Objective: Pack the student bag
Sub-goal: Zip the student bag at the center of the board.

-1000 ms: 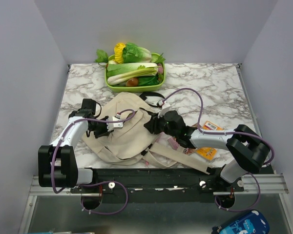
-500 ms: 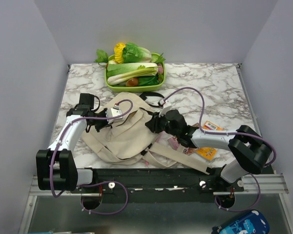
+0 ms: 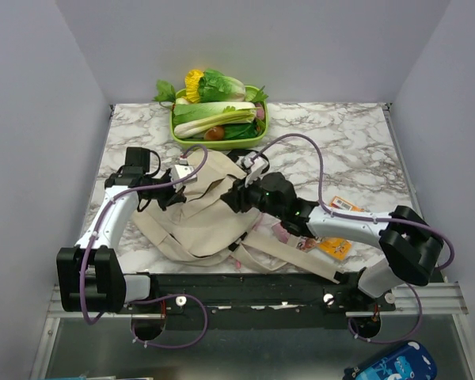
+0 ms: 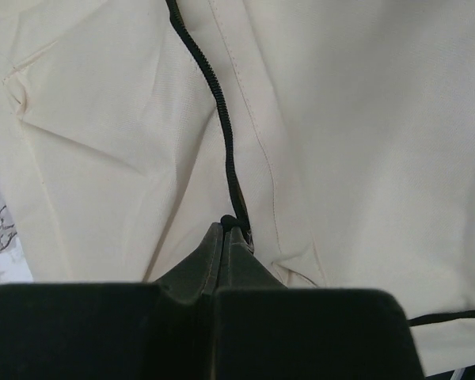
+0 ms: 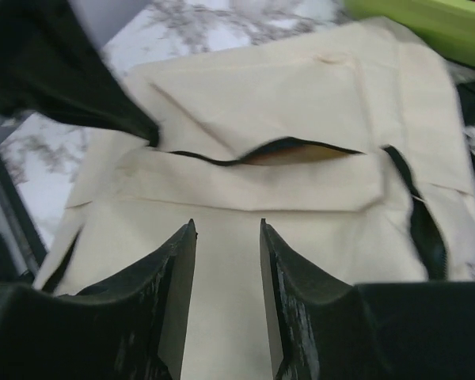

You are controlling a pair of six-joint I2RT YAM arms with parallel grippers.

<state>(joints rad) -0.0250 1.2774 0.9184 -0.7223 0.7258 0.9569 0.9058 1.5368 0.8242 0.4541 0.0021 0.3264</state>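
The beige canvas student bag (image 3: 206, 226) lies flat at the near left of the marble table, its wide straps trailing toward the front edge. My left gripper (image 3: 176, 197) is shut on the bag's black zipper pull (image 4: 236, 222), at the end of the black zipper line (image 4: 220, 111). In the right wrist view the zipper gap (image 5: 277, 150) stands partly open, with the left gripper's tip (image 5: 146, 131) at its left end. My right gripper (image 3: 231, 199) is open and empty just over the bag's front cloth (image 5: 301, 190), with nothing between its fingertips (image 5: 186, 237).
A green tray (image 3: 257, 136) of vegetables stands at the back, just behind the bag. An orange packet (image 3: 338, 245) and a small pink item (image 3: 283, 232) lie on the table under my right arm. A blue object (image 3: 388, 364) lies below the table's front edge.
My left gripper has moved back and right along the bag's top with the zipper pull. My right gripper has shifted left and farther over the bag.
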